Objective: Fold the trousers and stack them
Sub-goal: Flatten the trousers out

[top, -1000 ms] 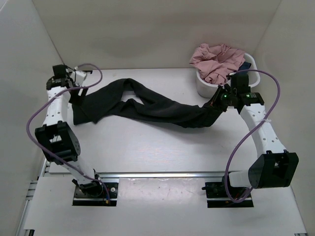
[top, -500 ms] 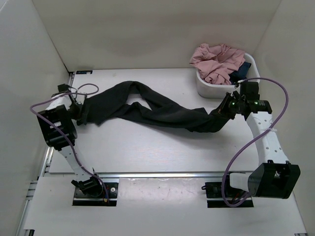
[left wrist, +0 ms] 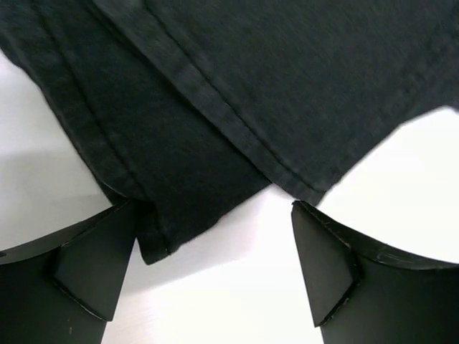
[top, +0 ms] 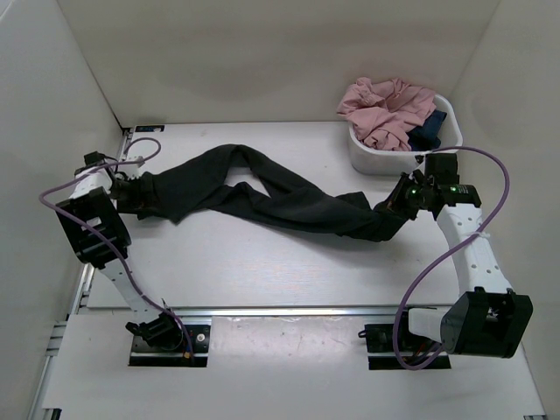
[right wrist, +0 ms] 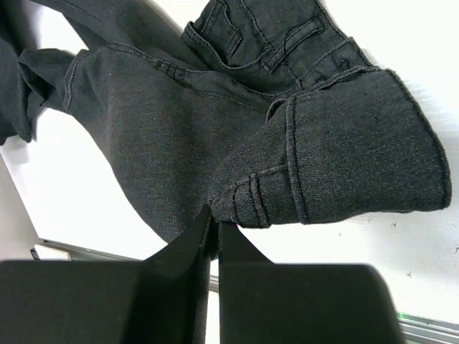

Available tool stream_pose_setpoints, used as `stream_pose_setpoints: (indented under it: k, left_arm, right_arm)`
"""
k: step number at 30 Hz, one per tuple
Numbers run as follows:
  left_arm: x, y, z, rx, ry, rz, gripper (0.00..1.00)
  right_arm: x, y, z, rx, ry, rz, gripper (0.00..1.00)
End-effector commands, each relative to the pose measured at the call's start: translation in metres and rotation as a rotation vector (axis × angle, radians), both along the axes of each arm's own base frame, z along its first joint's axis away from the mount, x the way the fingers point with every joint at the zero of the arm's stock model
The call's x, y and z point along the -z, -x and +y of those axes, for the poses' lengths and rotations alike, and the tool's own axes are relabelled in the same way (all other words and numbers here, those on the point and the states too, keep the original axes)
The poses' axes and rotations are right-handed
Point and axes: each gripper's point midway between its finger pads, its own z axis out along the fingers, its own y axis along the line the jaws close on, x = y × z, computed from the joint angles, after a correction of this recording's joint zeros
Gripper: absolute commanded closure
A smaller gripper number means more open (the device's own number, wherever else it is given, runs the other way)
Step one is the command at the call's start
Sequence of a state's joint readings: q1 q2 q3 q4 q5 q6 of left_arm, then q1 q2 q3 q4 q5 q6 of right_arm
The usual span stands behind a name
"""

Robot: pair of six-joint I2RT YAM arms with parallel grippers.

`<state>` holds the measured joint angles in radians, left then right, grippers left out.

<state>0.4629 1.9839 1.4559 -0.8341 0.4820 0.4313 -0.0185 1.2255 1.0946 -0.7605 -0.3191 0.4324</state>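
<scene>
Across the table, black trousers strung between two arms

From above, the trousers sprawl from the left wall toward the basket; bare table lies nearer the bases. Left wrist view: the left gripper gapes wide, a leg hem lying between its fingers. Right wrist view: the right gripper is pinched tight on the crumpled waistband.

Matt, possibly denim cloth trousers
</scene>
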Motion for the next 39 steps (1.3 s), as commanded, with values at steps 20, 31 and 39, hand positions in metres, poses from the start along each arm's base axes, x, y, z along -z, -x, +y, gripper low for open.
stream_pose_setpoints:
  k: [20,31,39]
  left_arm:
    - [-0.106,-0.023,0.113,-0.105,-0.253,-0.069,0.85]
    - [-0.055,0.100,0.108,-0.051,-0.256,0.268,0.85]
    - [-0.046,0.055,0.090,-0.005,-0.206,0.247,0.85]
  right_arm:
    - [-0.112,-0.079,-0.047,0.089,0.091,-0.251,1.00]
    - [-0.009,0.017,-0.066,0.276,0.038,0.116,1.00]
    - [0.018,0.025,-0.067,0.243,0.045,0.175,1.00]
